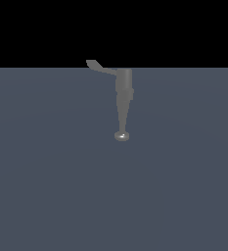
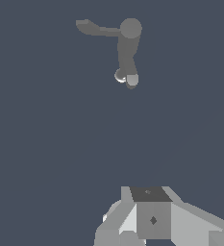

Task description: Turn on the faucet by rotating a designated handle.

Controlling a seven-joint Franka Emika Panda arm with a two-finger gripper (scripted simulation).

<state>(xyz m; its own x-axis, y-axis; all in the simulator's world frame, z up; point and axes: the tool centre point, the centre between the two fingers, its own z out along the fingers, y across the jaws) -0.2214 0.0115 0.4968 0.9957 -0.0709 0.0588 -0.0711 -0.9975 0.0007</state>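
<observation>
Well apart, hand (image 2: pixel 132 235) and faucet (image 2: pixel 128 48).

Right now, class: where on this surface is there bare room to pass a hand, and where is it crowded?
Bare floor spreads everywhere around the faucet. It is tight only under the handle, jutting toward the exterior view's left.

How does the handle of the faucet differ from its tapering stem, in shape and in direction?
The handle is a thin, slightly curved lever ending in a flat paddle tip; the stem is a straight cone that narrows to a rounded knob. The handle juts sideways from the thick body of the faucet, toward the exterior view's left; the stem runs down from that body in the same view. The handle looks thinner than the stem. Both are matte grey.
</observation>
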